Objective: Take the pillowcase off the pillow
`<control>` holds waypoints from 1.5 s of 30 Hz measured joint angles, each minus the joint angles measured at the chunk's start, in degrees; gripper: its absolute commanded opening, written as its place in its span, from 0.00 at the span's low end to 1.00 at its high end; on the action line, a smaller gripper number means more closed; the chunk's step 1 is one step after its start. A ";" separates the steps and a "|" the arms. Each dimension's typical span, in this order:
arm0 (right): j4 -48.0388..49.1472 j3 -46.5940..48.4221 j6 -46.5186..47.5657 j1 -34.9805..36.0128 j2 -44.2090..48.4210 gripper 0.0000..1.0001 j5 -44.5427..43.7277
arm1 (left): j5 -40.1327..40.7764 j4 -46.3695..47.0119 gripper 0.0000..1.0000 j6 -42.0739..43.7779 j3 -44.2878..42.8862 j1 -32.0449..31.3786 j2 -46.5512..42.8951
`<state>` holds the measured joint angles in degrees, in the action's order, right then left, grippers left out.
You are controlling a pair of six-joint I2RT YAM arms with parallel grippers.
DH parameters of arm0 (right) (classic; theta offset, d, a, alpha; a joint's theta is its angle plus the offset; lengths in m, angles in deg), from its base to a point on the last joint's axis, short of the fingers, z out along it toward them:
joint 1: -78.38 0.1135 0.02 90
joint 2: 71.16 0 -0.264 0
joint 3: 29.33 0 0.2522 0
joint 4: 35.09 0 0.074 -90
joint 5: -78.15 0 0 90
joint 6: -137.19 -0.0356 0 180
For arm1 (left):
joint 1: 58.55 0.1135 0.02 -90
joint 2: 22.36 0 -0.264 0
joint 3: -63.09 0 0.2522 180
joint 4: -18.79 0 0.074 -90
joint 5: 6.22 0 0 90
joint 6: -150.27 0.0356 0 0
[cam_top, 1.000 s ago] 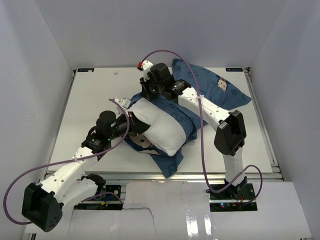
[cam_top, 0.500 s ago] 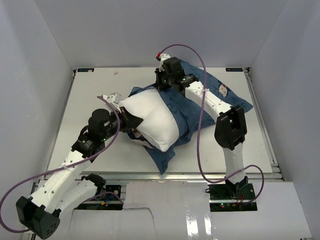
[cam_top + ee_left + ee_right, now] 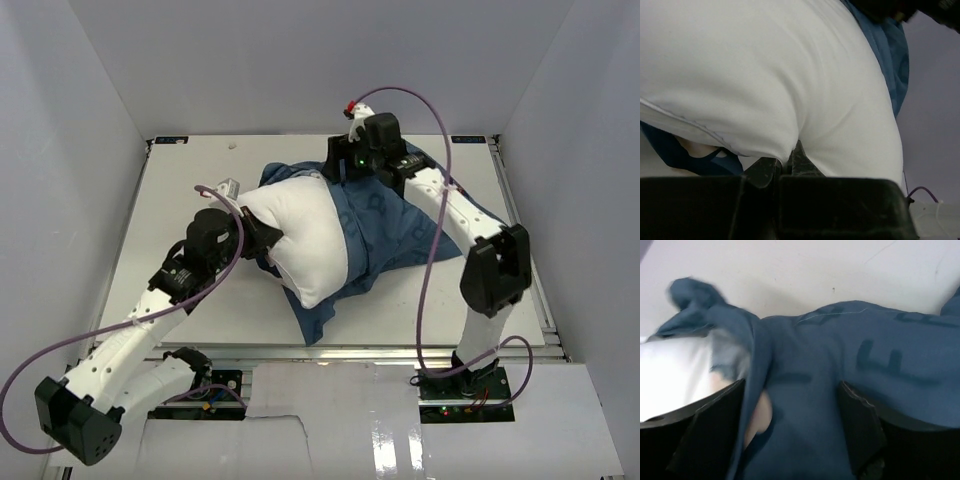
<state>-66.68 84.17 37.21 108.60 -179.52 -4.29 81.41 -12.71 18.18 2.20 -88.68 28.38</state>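
Note:
The white pillow (image 3: 300,235) lies mid-table, more than half bare, its far right end still inside the blue pillowcase (image 3: 390,225). My left gripper (image 3: 262,240) is shut on a fold of the pillow's left side; the left wrist view shows the fingertips (image 3: 799,159) pinching white pillow (image 3: 765,75) fabric, with blue pillowcase (image 3: 892,55) behind. My right gripper (image 3: 336,172) hovers at the far edge of the pillowcase. In the right wrist view its jaws stand wide apart, right gripper (image 3: 795,415), with loose pillowcase (image 3: 865,355) cloth lying slack between them and the pillow (image 3: 675,370) at left.
The white table (image 3: 180,190) is walled by pale panels at left, right and back. A metal rail (image 3: 525,230) runs along the table's right edge. Purple cables loop from both arms.
The right gripper dragged the pillowcase back and to the right, baring more pillow, then opened and let the cloth go. The left gripper kept its pinch on the pillow.

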 measured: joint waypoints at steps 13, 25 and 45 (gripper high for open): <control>14.49 -39.52 -3.52 0.26 46.90 0.83 1.55 | 9.07 -2.27 0.00 -1.97 -10.08 0.09 9.97; 19.67 -62.49 -6.01 19.17 58.62 0.81 0.24 | 9.88 -4.20 0.00 -4.94 -13.49 0.50 13.99; 32.72 -71.65 -13.79 22.88 46.18 0.08 -31.89 | 0.35 -6.27 0.00 -5.11 -19.37 2.19 16.52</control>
<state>-33.96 12.53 23.42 131.48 -133.33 -36.18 81.76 -18.98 13.07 -17.17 -86.50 44.90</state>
